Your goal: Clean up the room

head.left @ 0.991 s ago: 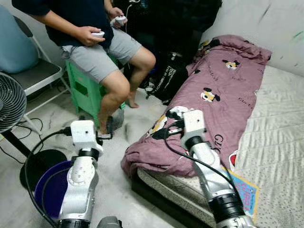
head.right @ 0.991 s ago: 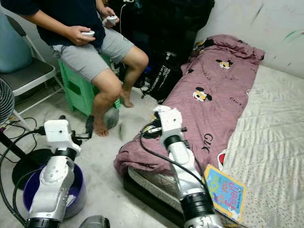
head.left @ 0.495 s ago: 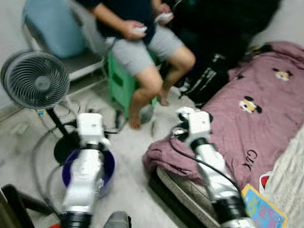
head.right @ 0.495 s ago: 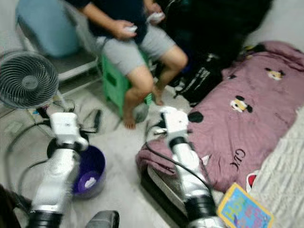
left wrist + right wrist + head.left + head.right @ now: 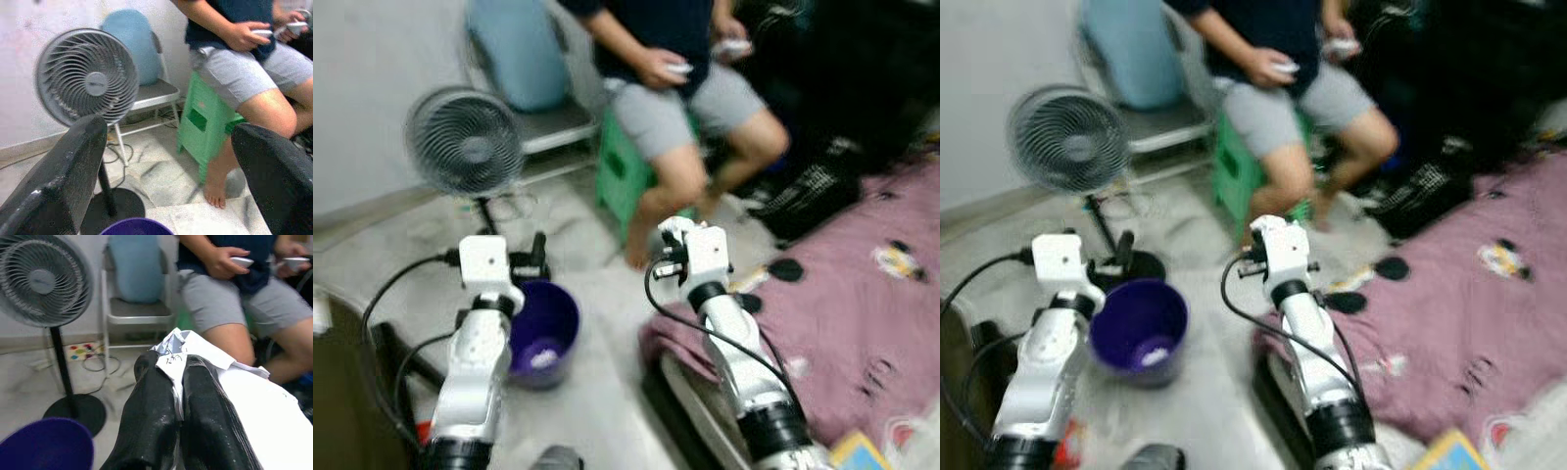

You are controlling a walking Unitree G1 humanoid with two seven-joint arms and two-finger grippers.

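Pale marbled floor [image 5: 597,294]; purple bin [image 5: 1139,328] beside the left arm, a white scrap inside; standing fan [image 5: 465,142], folding chair [image 5: 146,95], green stool [image 5: 200,122] with a seated person [image 5: 695,88]; pink blanket [image 5: 1449,304] on the bed; right hand [image 5: 178,369] pinched on white paper [image 5: 244,396] — left hand [image 5: 168,171] spread wide.

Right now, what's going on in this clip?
The robot is mid-cleanup. Its right gripper is shut on a crumpled white paper, held up beside the purple bucket on the floor, which already has something white inside. The left gripper is open, with nothing between its fingers. A person sits on a green stool holding white controllers, next to a standing fan. The head views are blurred.
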